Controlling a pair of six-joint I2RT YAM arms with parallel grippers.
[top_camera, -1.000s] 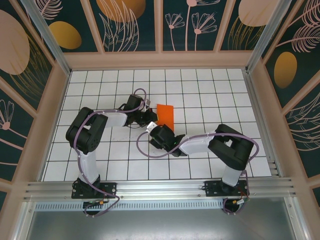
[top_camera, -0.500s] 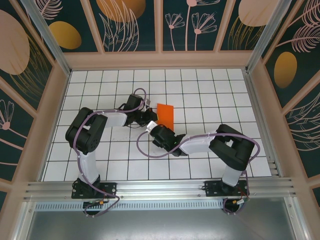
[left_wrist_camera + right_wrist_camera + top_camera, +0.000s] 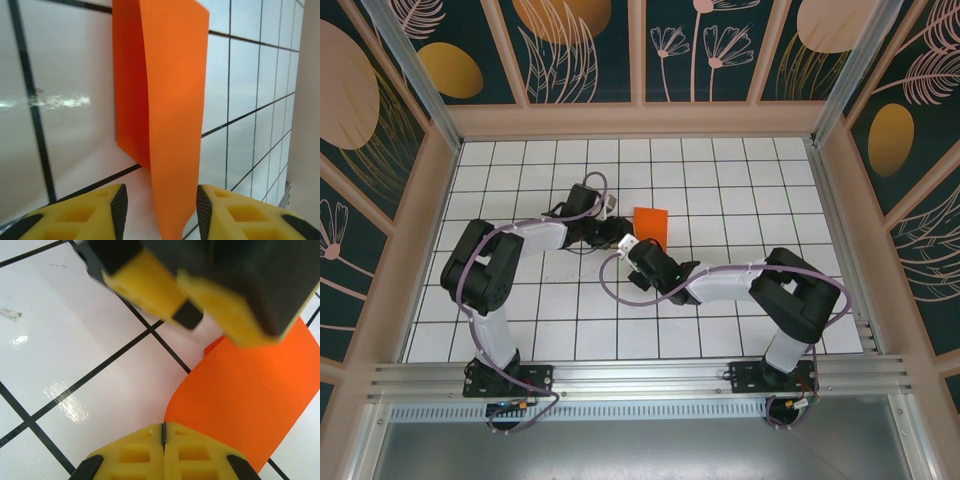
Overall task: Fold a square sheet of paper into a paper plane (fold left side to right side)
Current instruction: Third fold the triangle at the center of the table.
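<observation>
We see the orange sheet (image 3: 651, 226) on the bench (image 3: 770, 180), folded over, flap not yet flat. Left fingers (image 3: 75, 212) stand parted either side of it; right fingers (image 3: 132, 455) are closed at its edge. Later folds remain, we judge.

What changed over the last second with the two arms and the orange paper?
The right gripper advanced toward the orange paper and shut at its edge. The left gripper opened, letting go of it. The paper stayed where it was.

The thin orange paper (image 3: 170, 100) looks matt and smooth, the white tiled table (image 3: 65, 115) glossy.
</observation>
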